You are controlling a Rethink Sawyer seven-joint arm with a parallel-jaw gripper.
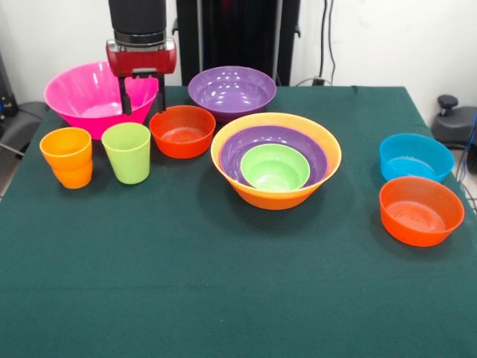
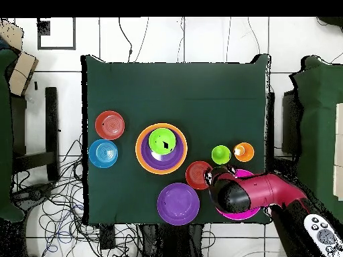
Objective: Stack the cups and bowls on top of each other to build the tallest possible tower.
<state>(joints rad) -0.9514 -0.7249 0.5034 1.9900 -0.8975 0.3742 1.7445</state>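
My front camera sits low across the table (image 1: 223, 298), looking along it toward the arm, close enough that the cloth fills the frame; my overhead camera hangs high, looking straight down, taking in the whole table (image 2: 201, 87) plus surrounding floor; both share the tabletop.

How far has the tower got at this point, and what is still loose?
Done: the tower holds three bowls, yellow-orange outside, purple inside it, small green in the middle. In hand: nothing; the gripper is open at the pink bowl, one finger inside its rim. Left: pink, the second purple bowl, two red-orange bowls, the blue bowl and both cups.
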